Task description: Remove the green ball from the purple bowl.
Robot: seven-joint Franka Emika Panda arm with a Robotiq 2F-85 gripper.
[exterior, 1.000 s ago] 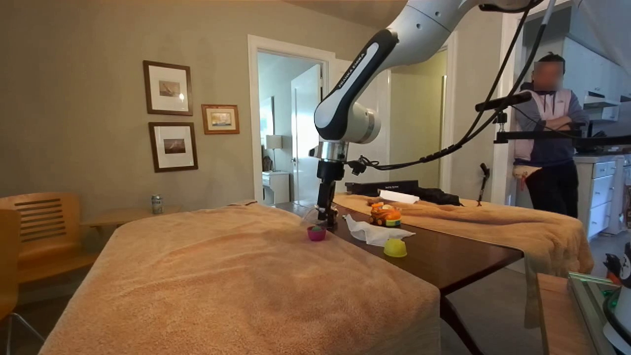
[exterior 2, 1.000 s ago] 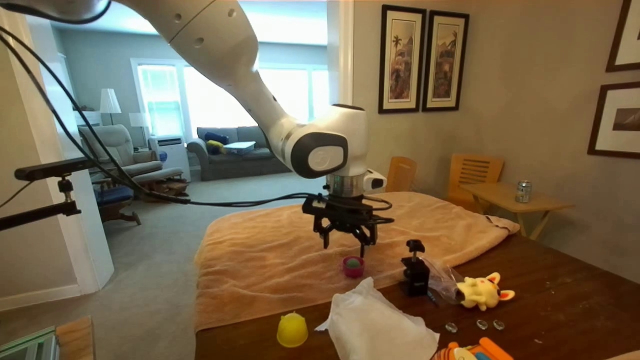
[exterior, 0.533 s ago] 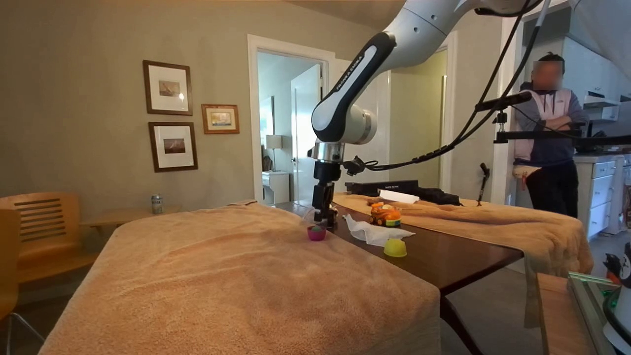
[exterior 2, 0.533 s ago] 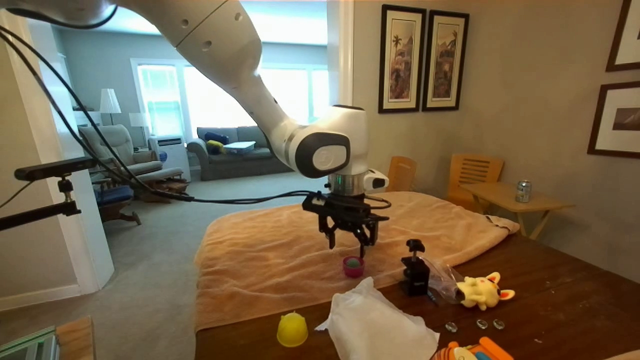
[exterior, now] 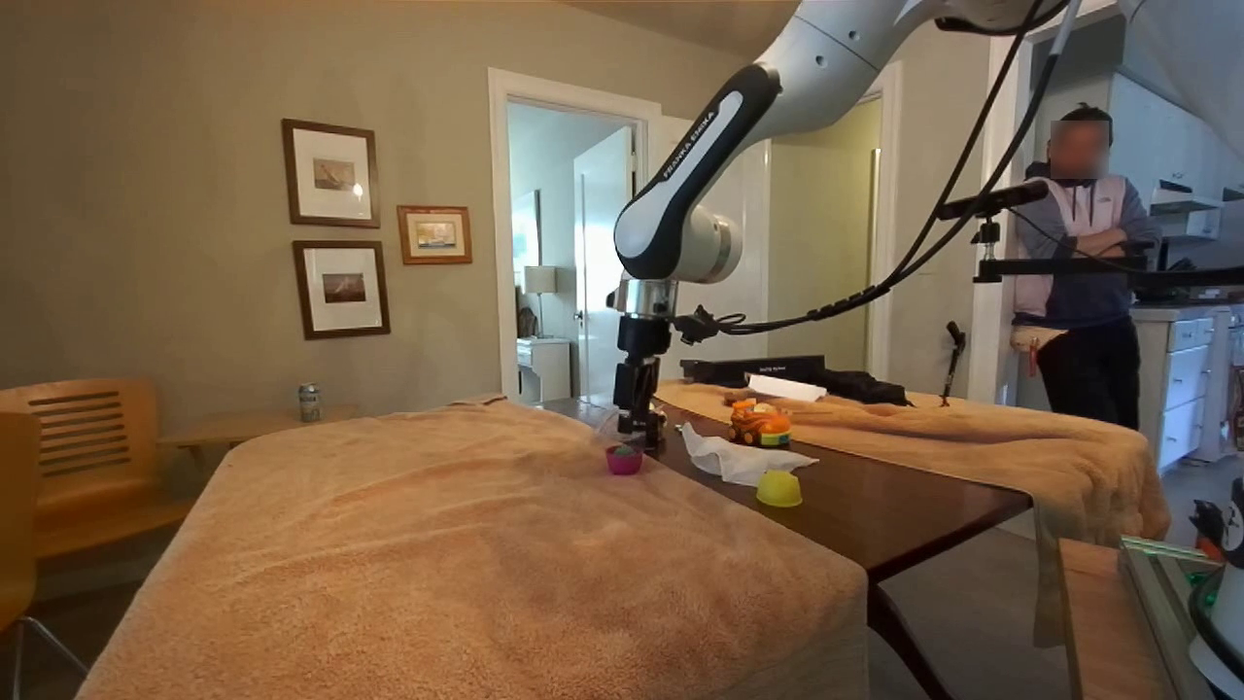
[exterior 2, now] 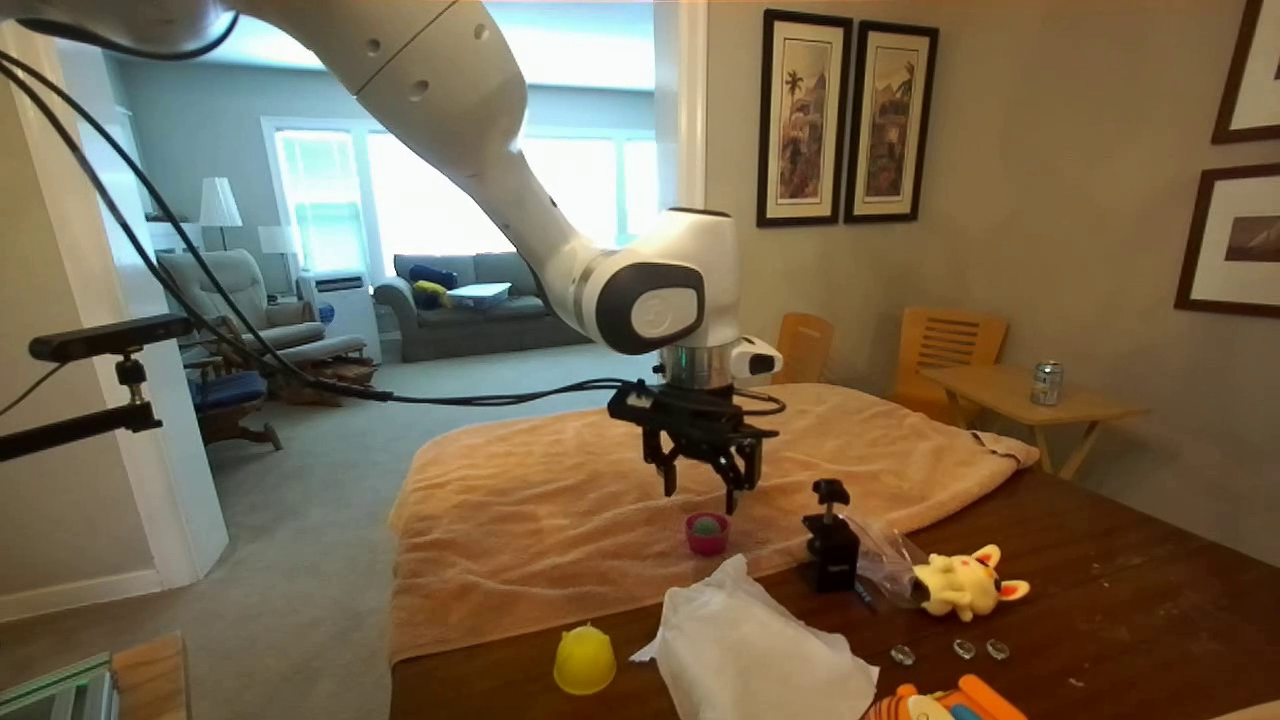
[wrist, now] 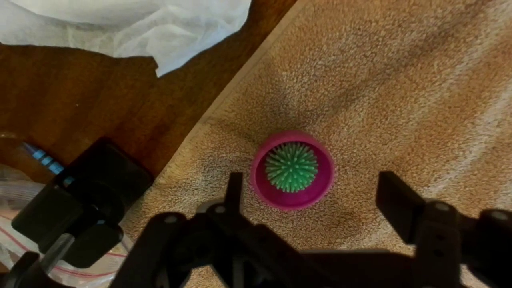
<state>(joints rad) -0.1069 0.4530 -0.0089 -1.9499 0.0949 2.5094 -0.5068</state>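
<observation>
Dark wood shows across the table (exterior 2: 1130,570) before me, with a peach-coloured blanket (exterior: 466,564) spread over a good part of it. Beyond stands a person (exterior: 1084,243) with folded arms. A white and black robot arm (exterior 2: 470,110) bends out above the table. On the bare wood lies a crumpled white sheet (exterior 2: 765,650); whether cloth or paper, I can't tell. The arm's black hand (exterior 2: 700,500) points down above the blanket, its fingers (wrist: 396,200) spread well apart and holding nothing. An orange toy vehicle (exterior: 763,426) sits near the sheet. A pale yellow plush toy (exterior 2: 965,583) lies by a clear plastic bag (exterior 2: 885,565), and close to that a black clamp (exterior 2: 832,555) stands upright at the blanket's edge. A yellow cup-shaped piece (exterior 2: 585,662) rests just beside the sheet, on the wood. Below the hand, the purple bowl (wrist: 292,200) sits upright on the blanket; in the wrist view it shows between the two fingers, with a strip of blanket visible between its rim and the nearer one. The green ball (wrist: 291,167), bristling with little spikes, is inside the bowl. A blue crayon (wrist: 47,161) pokes out past the clamp. Smallest, three clear glassy pieces (exterior 2: 964,649) lie near the plush toy.
</observation>
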